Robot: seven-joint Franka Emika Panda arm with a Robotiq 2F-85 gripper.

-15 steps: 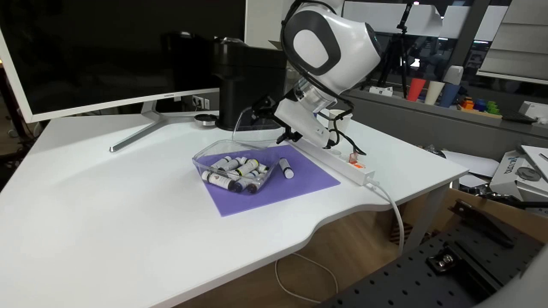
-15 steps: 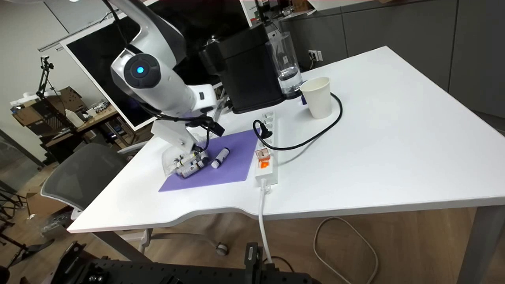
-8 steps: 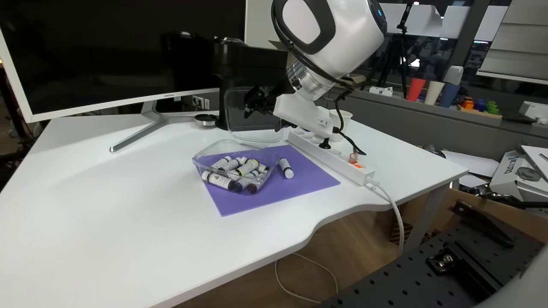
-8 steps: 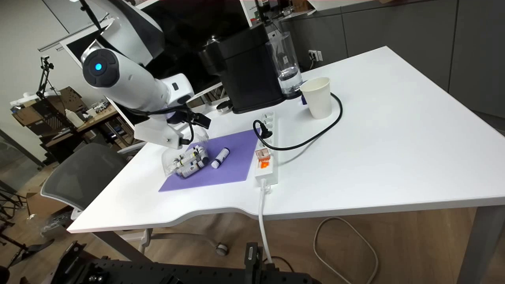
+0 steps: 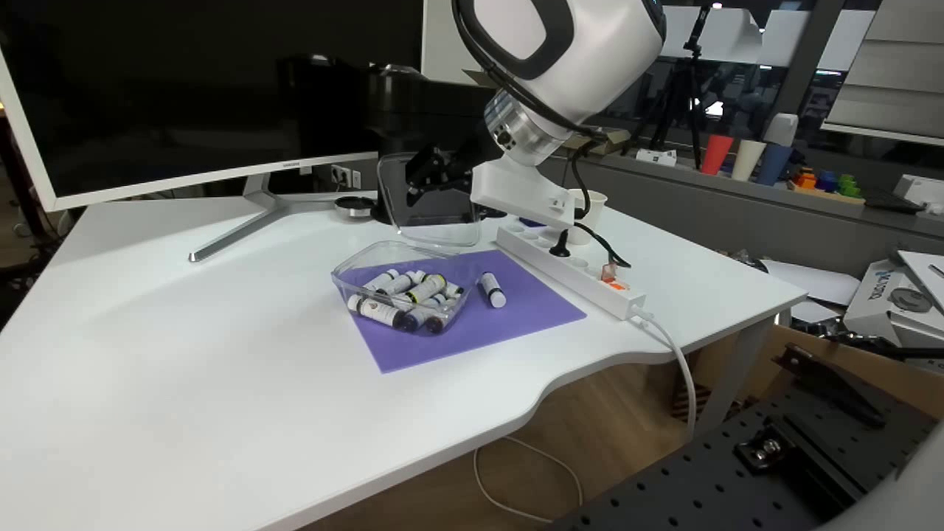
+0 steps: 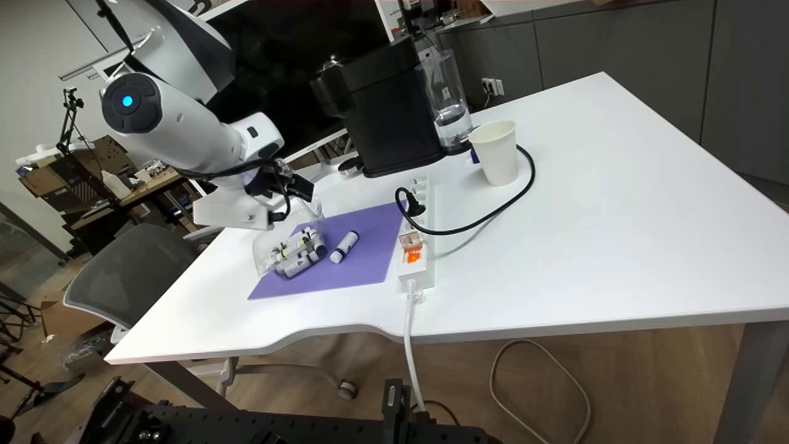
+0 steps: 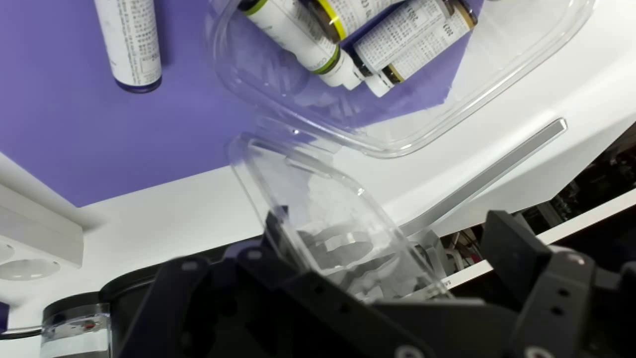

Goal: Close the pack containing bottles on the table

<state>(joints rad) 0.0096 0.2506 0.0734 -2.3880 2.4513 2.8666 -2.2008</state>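
Observation:
The transparent pack [image 5: 369, 259] lies open on a purple sheet on the white table [image 5: 221, 369]. Several white-labelled bottles [image 5: 426, 287] lie in its tray. In the wrist view the tray [image 7: 407, 144] is at the top, with bottles [image 7: 303, 37] inside. Its clear lid [image 5: 442, 234] stands raised at the tray's far side. My gripper [image 5: 426, 175] is at the lid's upper part. In the wrist view my gripper [image 7: 397, 238] has its fingers wide apart, with the lid [image 7: 323, 199] reaching between them; one fingertip shows through the lid's edge. Whether they touch, I cannot tell.
One loose bottle [image 5: 493, 289] lies on the purple sheet [image 5: 472, 343] beside the pack. A white power strip [image 5: 568, 273] with a cable is next to the sheet. A tall black box [image 6: 388, 111], a monitor [image 5: 221, 88] and a paper cup [image 6: 496, 154] stand behind.
My gripper has moved up and towards the monitor side. The lid has swung up from a lower tilt to a more upright stance. The tray and bottles have not moved.

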